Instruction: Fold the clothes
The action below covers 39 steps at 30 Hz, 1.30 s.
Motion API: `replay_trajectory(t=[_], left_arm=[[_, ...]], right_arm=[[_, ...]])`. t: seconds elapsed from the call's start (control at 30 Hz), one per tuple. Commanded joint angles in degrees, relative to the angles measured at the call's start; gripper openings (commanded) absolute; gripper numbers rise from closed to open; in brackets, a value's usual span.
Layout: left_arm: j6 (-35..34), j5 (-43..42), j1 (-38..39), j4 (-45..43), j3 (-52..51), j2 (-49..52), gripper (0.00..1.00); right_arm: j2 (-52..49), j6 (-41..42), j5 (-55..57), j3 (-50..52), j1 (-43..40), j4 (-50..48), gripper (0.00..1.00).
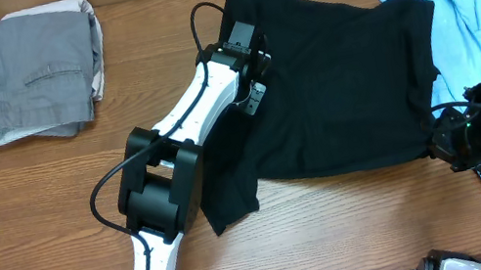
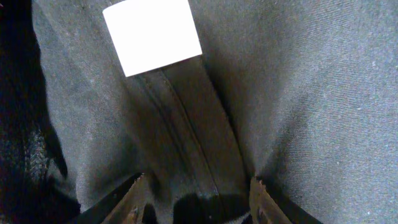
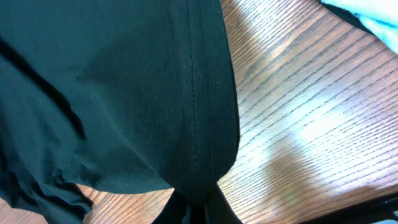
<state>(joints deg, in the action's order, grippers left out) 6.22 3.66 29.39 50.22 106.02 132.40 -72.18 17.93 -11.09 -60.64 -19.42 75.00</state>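
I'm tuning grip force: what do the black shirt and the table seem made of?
The black shirt: soft matte fabric, probably cotton knit; it drapes, wrinkles, and shows a stitched seam. The table: wood or wood-look laminate, smooth, slightly glossy; grain lines and glare show.

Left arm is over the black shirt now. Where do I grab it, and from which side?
Grip the raised seam ridge just below the white tag on the black shirt, coming straight down from above. The open left gripper straddles that ridge, so closing should pinch it, while the flatter cloth either side offers no edge.
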Motion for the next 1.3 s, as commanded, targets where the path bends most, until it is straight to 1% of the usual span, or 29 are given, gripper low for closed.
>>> replay_trajectory(t=[0.0,0.07,0.23,0.27,0.33,0.43,0.53,0.67,0.7,0.77,0.83,1.0,1.03,1.17,1.27], left_arm=[[1.4,-0.7,-0.1,0.8,1.7,1.0,0.56],[1.6,-0.7,-0.1,1.5,2.4,1.0,0.53],[3.2,-1.5,-0.1,3.0,3.1,1.0,0.36],[4.5,-2.5,-0.1,3.5,3.1,1.0,0.33],[5.6,-3.5,-0.1,4.1,3.1,1.0,0.29],[6.3,-3.5,-0.1,4.7,3.1,1.0,0.29],[7.2,-3.5,-0.1,5.6,3.1,1.0,0.33],[8.5,-3.5,-0.1,6.1,3.1,1.0,0.42],[8.9,-3.6,-0.1,6.1,3.1,1.0,0.46],[9.1,-3.5,-0.1,6.1,3.1,1.0,0.51],[9.1,-3.6,-0.1,6.1,3.1,1.0,0.53],[10.1,-3.7,-0.1,4.0,2.0,1.4,0.54],[10.1,-3.7,-0.1,3.8,2.0,1.5,0.53],[10.1,-3.7,-0.1,3.3,2.0,1.8,0.45],[10.1,-3.5,-0.2,3.3,2.0,2.1,0.43]], right_arm=[[0.0,-0.4,1.0,-0.5,-0.2,-0.1,0.04],[0.0,-0.4,1.0,-0.5,-0.2,-0.1,0.04],[0.0,-0.4,1.0,-0.5,-0.2,-0.1,0.04],[0.0,-0.4,1.0,-0.5,-0.2,-0.1,0.04],[0.0,-0.4,1.0,-0.5,-0.2,-0.1,0.04],[0.0,-0.4,1.0,-0.5,-0.2,-0.1,0.04],[0.0,-0.4,1.0,-0.5,-0.2,-0.1,0.04],[0.0,-0.4,1.0,-0.5,-0.2,-0.1,0.04],[0.0,-0.4,1.0,-0.5,-0.2,-0.1,0.04],[0.0,-0.4,1.0,-0.5,-0.2,-0.1,0.04],[0.0,-0.4,1.0,-0.5,-0.2,-0.1,0.04],[0.0,-0.4,1.0,-0.5,-0.2,-0.1,0.04],[0.0,-0.4,1.0,-0.5,-0.2,-0.1,0.04],[0.0,-0.4,1.0,-0.5,-0.2,-0.1,0.04],[0.0,-0.4,1.0,-0.5,-0.2,-0.1,0.04]])
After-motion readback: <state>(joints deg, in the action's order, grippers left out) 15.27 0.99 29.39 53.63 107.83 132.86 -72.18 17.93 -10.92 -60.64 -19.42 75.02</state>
